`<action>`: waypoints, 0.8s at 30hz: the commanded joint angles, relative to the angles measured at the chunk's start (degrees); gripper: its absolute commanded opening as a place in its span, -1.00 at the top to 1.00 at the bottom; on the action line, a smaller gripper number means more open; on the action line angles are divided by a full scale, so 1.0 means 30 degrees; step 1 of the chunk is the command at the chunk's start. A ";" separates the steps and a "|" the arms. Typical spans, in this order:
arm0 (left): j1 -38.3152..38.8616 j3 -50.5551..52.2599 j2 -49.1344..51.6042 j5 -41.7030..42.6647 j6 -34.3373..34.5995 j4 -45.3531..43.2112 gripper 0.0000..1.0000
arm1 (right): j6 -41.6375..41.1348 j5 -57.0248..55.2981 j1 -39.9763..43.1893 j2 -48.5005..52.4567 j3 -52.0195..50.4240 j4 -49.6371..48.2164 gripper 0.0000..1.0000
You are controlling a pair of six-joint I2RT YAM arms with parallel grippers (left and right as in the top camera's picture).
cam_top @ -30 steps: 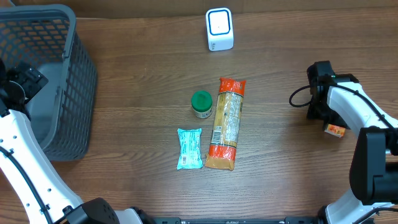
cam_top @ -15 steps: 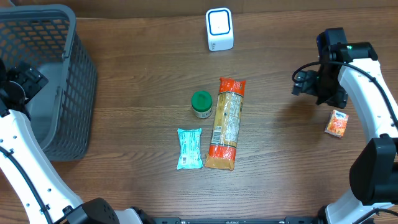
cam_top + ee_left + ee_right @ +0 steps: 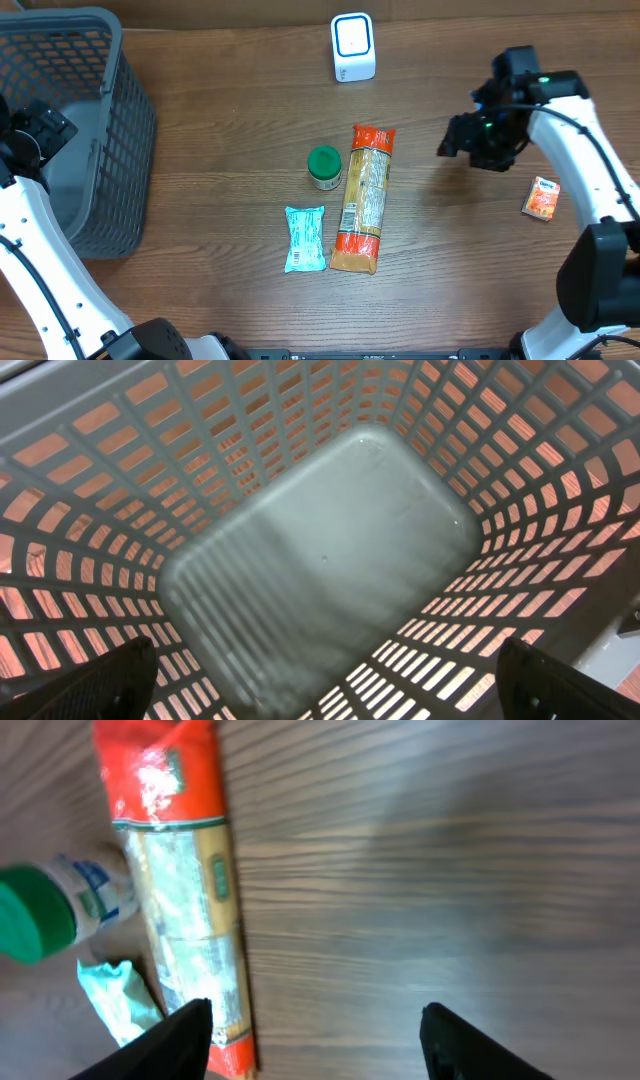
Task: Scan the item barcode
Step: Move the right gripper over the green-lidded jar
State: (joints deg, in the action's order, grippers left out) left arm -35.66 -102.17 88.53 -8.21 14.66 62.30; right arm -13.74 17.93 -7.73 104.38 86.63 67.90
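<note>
Your right gripper (image 3: 470, 135) has swung from the orange packet (image 3: 541, 198) toward the pasta pack (image 3: 362, 200), likely your next scan; jaws open, empty.

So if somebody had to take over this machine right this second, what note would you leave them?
The left fingers are open and hold nothing. They are poised over the grey basket, which has nothing in it.
The right fingers are open and hold nothing, above bare table to the right of the pasta packet.
Items: the pasta packet, green-lidded jar and teal packet lie mid-table. The small orange packet lies far right. The white scanner stands at the far side.
Done: nothing is at the scanner.
Left: pick an item and show its barcode to the scanner.
</note>
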 commanded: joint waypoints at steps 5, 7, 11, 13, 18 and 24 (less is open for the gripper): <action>0.0022 -0.0466 0.0095 -0.0102 0.0255 0.0015 -0.99 | -0.1413 -0.1071 -0.3402 -0.0255 -0.0634 -0.1275 -0.54; 0.0022 -0.0466 0.0095 -0.0102 0.0255 0.0015 -0.99 | -0.2091 -0.1843 -0.4386 -0.0255 -0.0393 -0.1457 -0.59; 0.0022 -0.0466 0.0095 -0.0102 0.0255 0.0015 -1.00 | -0.2506 -0.2193 -0.6419 -0.0255 0.0255 -0.2557 -0.61; 0.0022 -0.0466 0.0095 -0.0102 0.0255 0.0015 -1.00 | -0.2608 -0.2710 -0.7410 -0.0255 0.0444 -0.3694 -0.61; 0.0022 -0.0466 0.0095 -0.0109 0.0255 0.0015 -1.00 | -0.3570 -0.4867 -0.9566 -0.0204 0.0459 -0.6324 -0.61; 0.0022 -0.0466 0.0095 -0.0102 0.0255 0.0015 -0.99 | -0.3402 -0.6878 -1.0783 0.0510 0.4393 -0.3308 -0.62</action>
State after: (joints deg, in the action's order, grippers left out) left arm -35.66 -102.17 88.53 -8.21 14.68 62.33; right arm -23.35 2.48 -40.07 105.16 92.12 56.05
